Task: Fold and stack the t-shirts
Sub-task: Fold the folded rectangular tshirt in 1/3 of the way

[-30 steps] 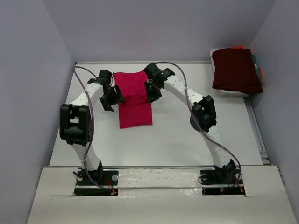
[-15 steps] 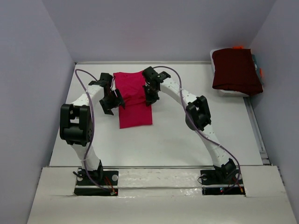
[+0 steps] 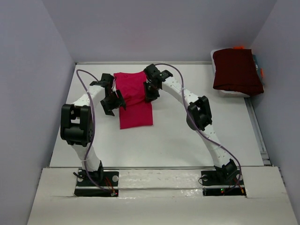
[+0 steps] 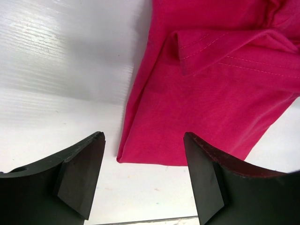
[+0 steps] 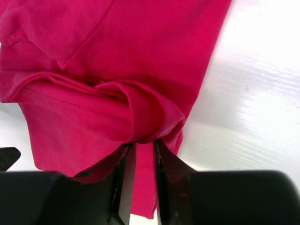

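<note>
A bright crimson-pink t-shirt (image 3: 135, 101) lies on the white table folded into a long strip, its far end bunched. My right gripper (image 3: 150, 91) sits at the strip's right edge near the far end. In the right wrist view the right gripper (image 5: 144, 145) is shut on a rolled fold of the pink t-shirt (image 5: 117, 70). My left gripper (image 3: 114, 101) hovers at the strip's left edge. In the left wrist view the left gripper (image 4: 144, 138) is open above a corner of the pink t-shirt (image 4: 211, 93), holding nothing. A dark maroon folded t-shirt (image 3: 236, 70) rests at the far right.
The maroon shirt lies on a white container (image 3: 229, 93) at the table's far right corner, with orange and teal items behind it. Grey walls close in the left, far and right sides. Bare tabletop (image 3: 159, 145) stretches between the strip and the arm bases.
The right gripper has kept pinching the shirt's right edge, shifting slightly inward. The left gripper stays open in nearly the same place.
</note>
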`<state>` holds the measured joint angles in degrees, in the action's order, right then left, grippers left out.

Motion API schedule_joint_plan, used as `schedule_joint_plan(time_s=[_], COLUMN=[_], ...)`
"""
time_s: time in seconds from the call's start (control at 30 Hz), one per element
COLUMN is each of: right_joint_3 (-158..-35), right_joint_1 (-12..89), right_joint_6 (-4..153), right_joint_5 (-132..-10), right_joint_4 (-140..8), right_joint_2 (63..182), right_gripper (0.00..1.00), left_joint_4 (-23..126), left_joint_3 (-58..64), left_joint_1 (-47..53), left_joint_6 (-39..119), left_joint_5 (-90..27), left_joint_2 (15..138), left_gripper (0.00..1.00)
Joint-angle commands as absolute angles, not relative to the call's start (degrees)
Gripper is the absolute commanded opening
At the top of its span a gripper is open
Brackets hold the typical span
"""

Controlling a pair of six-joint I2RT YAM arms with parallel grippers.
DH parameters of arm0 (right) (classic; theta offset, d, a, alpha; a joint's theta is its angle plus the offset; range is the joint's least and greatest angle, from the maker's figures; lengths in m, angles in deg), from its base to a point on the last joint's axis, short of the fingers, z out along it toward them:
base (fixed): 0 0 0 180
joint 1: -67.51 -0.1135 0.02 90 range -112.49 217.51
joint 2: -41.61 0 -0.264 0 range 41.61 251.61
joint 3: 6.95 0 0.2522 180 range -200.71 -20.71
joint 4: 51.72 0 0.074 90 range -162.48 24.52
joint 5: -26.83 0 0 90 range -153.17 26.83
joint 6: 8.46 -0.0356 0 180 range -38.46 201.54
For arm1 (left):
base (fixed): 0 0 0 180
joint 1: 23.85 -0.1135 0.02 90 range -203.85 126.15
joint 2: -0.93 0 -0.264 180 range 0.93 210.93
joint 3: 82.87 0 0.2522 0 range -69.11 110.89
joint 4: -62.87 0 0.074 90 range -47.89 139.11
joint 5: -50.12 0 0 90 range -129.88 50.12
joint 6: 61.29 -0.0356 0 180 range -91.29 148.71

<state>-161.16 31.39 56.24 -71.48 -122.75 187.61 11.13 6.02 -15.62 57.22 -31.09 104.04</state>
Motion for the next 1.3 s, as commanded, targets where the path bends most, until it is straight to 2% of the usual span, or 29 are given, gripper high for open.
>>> schedule_joint_plan(time_s=[0.0, 0.1, 0.5, 0.9, 1.27], right_joint_3=[-163.7, -163.3, -166.8, -154.4, -146.8], right_joint_1=[33.5, 34.6, 35.7, 35.7, 35.7], right_joint_6=[56.2, 55.4, 53.4, 54.7, 56.2], right_joint_5=[-70.5, -71.0, -73.9, -75.7, -75.0], right_joint_4=[-119.1, -117.7, -115.0, -115.0, -115.5], right_joint_2=[185.4, 185.9, 189.3, 183.1, 175.7], right_gripper=[0.30, 0.36, 0.50, 0.50, 0.50], left_joint_4=[11.0, 11.3, 9.7, 3.6, 2.4], left_joint_3=[8.1, 8.5, 14.4, 31.1, 37.1], left_joint_1=[-14.3, -13.7, -12.7, -12.7, -14.4], left_joint_6=[57.1, 57.4, 56.8, 56.3, 57.1], left_joint_5=[-31.2, -31.0, -32.5, -38.6, -44.4], left_joint_2=[105.3, 106.6, 112.5, 122.7, 126.9], left_gripper=[0.79, 0.79, 0.78, 0.78, 0.78])
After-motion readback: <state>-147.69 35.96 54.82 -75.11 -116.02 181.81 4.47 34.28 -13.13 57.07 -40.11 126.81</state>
